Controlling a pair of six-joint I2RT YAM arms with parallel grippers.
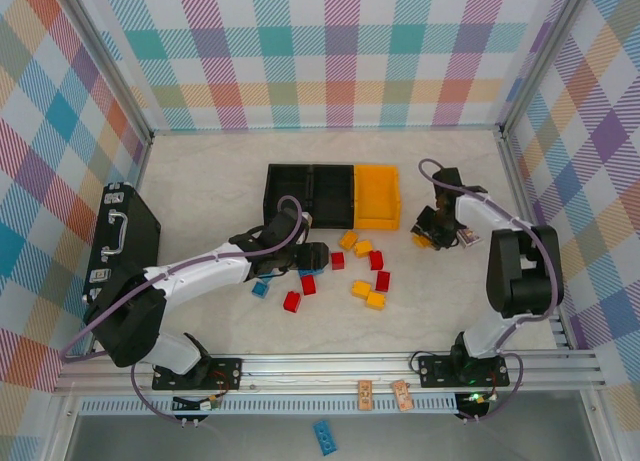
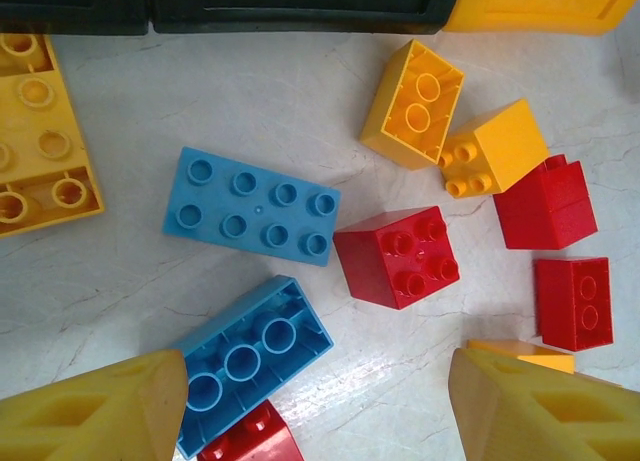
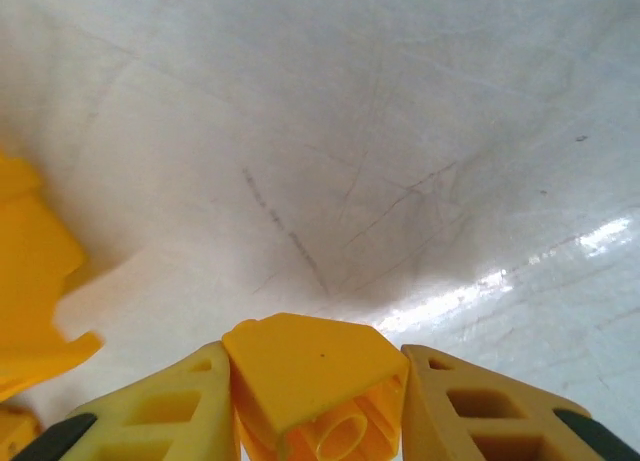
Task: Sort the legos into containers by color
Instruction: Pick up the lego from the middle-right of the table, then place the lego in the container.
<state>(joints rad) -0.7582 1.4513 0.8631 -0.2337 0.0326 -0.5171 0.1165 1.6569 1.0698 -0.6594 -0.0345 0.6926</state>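
The legos (image 1: 350, 271) lie loose in one cluster on the white table (image 1: 200, 181), just in front of the row of three containers (image 1: 310, 167); blue, red and yellow-orange pieces are mixed, several touching or nearly so. One yellow-orange brick (image 3: 318, 371) is apart from the cluster, clamped between the fingers (image 3: 160, 416) of the right gripper (image 1: 432, 231) with its hollow underside partly showing. That gripper hangs right of the cluster, just beside the near right corner of the yellow-orange bin (image 1: 378, 216), over bare table. A blurred yellow-orange shape (image 3: 30, 281) at the left edge of the right wrist view cannot be identified. The left gripper (image 2: 315, 371) stands over the left part of the cluster, jaws apart and holding nothing. An upturned blue brick (image 2: 255, 356) lies partly between its fingertips, with a flat blue brick (image 2: 252, 206) and a red square brick (image 2: 395, 256) just beyond. The two black bins (image 1: 330, 193) and the yellow-orange bin stand wall to wall at mid-table. Open room: wide bare table left of the bins, up to the black case (image 1: 125, 246) at the left edge, and a bare strip between the cluster and the near rail (image 1: 330, 366). A stray blue brick (image 1: 325, 436) lies beyond that rail, and two small orange plates lie on it.
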